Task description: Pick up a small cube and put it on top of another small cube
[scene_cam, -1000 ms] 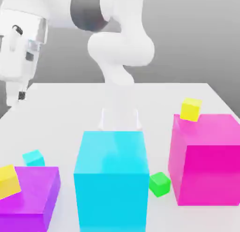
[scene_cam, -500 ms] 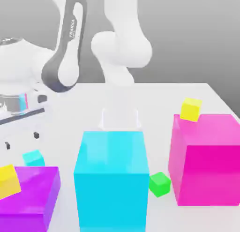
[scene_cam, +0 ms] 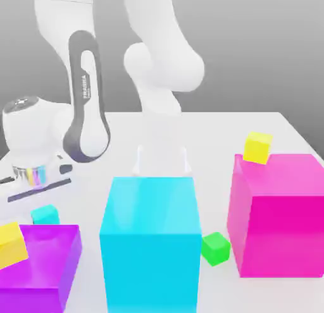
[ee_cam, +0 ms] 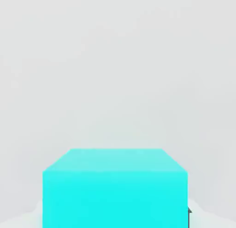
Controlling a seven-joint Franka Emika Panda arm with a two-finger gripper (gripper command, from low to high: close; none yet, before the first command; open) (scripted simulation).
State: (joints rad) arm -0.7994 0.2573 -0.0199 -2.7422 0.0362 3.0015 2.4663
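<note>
The small cyan cube [scene_cam: 45, 215] sits low on the exterior view's left, just beyond the purple block [scene_cam: 41, 258], whose back edge overlaps its lower part in that view. The gripper [scene_cam: 45, 212] is right at the cube, pointing down, with the hand of the robot arm [scene_cam: 87, 97] directly above it. A yellow cube [scene_cam: 9, 245] rests on the purple block, near the exterior view's left edge. The big cyan block [scene_cam: 152, 242] stands in the middle, and a green cube [scene_cam: 216, 248] lies on the table [scene_cam: 209, 141] between it and the big pink block [scene_cam: 285, 217] on the exterior view's right. Another small yellow cube [scene_cam: 257, 148] appears at the pink block's far edge, slightly tilted

In the hand view, the small cyan cube lies squarely between the two fingers, one close against each side of it. The gripper is narrowed onto the cube and has it in its grasp, with pale table surface beyond
</note>
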